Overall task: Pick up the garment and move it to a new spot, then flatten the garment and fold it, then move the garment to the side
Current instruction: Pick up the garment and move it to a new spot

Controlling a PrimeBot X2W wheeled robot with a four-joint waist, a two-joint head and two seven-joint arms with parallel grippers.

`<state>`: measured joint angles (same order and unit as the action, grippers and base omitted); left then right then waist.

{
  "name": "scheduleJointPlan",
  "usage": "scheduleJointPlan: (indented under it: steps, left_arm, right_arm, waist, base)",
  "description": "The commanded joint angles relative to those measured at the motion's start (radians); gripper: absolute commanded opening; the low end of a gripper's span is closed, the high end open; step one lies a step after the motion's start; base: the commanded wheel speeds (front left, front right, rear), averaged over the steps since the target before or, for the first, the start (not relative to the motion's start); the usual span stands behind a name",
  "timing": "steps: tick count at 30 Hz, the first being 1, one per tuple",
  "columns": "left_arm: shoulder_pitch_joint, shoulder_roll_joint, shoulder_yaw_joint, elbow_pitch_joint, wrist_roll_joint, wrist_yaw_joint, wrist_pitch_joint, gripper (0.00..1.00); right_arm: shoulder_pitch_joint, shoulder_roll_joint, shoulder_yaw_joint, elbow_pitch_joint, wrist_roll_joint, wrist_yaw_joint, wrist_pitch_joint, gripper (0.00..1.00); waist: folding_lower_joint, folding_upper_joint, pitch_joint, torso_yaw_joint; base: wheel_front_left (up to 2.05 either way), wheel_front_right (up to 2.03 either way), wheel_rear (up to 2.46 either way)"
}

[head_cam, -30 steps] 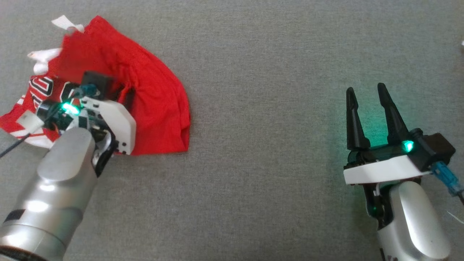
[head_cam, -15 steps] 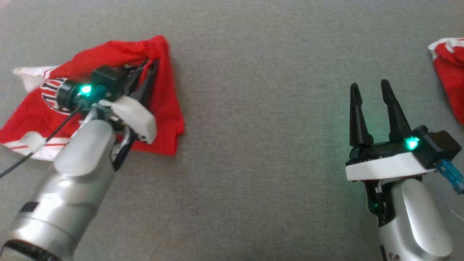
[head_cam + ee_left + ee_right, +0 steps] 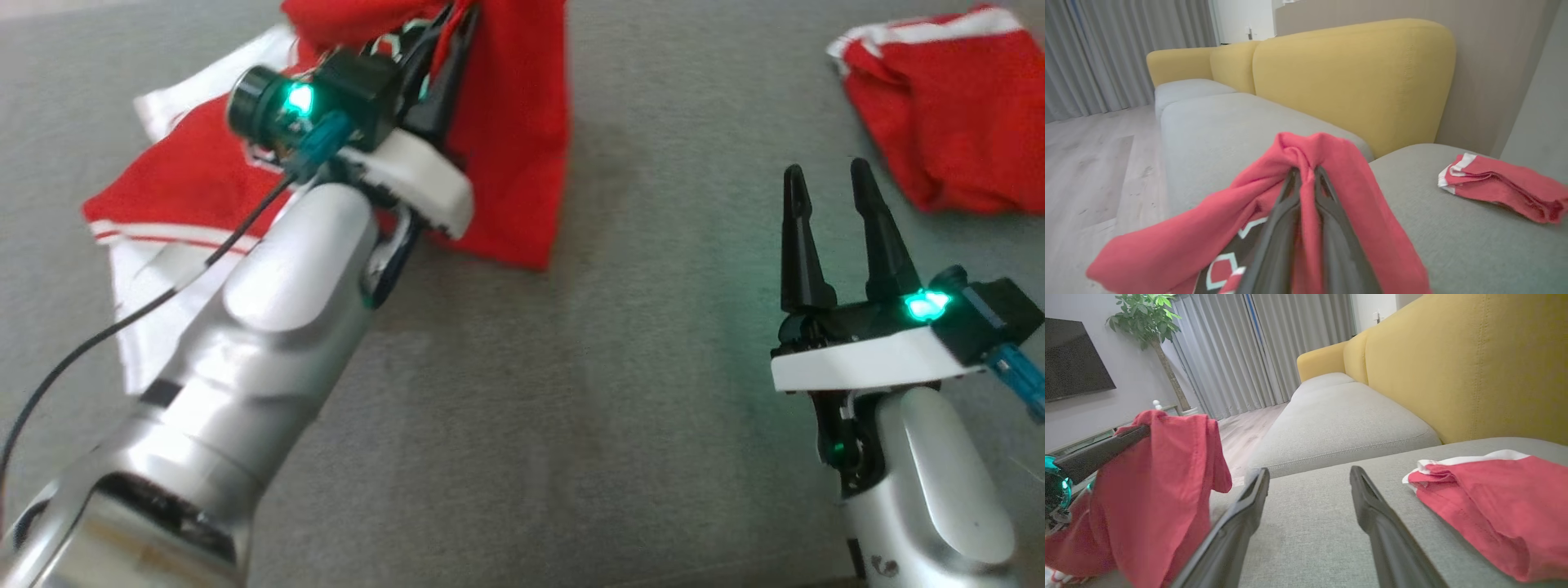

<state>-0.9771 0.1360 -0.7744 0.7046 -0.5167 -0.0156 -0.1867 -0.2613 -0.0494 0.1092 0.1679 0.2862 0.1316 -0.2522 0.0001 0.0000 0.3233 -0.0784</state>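
Head view: L gripper pinched shut on red garment at upper left, cloth draping from the tips toward grey sofa seat. R gripper spread wide, empty, lower right, w/ second red garment beyond it. L wrist view: fingers closed tight on a bunched fold, logo part hanging below. R wrist view: jaws wide apart above seat, held garment at left, second red garment lying at right near yellow backrest.
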Motion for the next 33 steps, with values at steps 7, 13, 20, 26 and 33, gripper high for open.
scheduleJointPlan:
  steps: [7, 13, 20, 26, 33]
  left_arm:
    - [-0.045, -0.019, 0.017, 0.06, -0.002, 0.009, -0.019, 1.0]
    - [0.027, 0.026, 0.084, 0.067, -0.033, 0.027, -0.068, 1.0]
    - [0.203, 0.112, 0.218, -0.089, -0.019, 0.063, -0.075, 1.0]
    - [0.46, 0.134, 0.336, -0.267, 0.028, 0.079, -0.075, 1.0]
    - [0.666, 0.065, 0.462, -0.393, 0.09, 0.077, -0.075, 1.0]
  right_arm:
    - [-0.023, -0.001, 0.014, -0.041, 0.019, -0.001, -0.01, 1.0]
    - [-0.006, -0.001, -0.007, -0.039, -0.004, -0.001, -0.01, 1.0]
    - [0.029, -0.001, -0.026, -0.017, -0.035, -0.001, -0.01, 1.0]
    - [0.074, -0.001, -0.034, 0.027, -0.055, -0.001, -0.01, 1.0]
    - [0.084, -0.001, -0.016, 0.077, -0.061, -0.001, -0.01, 1.0]
  waist:
    - [-0.0001, 0.0, 0.012, -0.049]
    - [-0.0001, 0.0, -0.02, 0.016]
    - [-0.0001, 0.0, -0.08, 0.11]
    - [-0.0001, 0.0, -0.132, 0.188]
    - [-0.0001, 0.0, -0.146, 0.213]
  base:
    - [0.0, 0.0, 0.0]
    - [0.0, 0.0, 0.0]
    - [0.0, 0.0, 0.0]
    - [0.0, 0.0, 0.0]
    - [0.0, 0.0, 0.0]
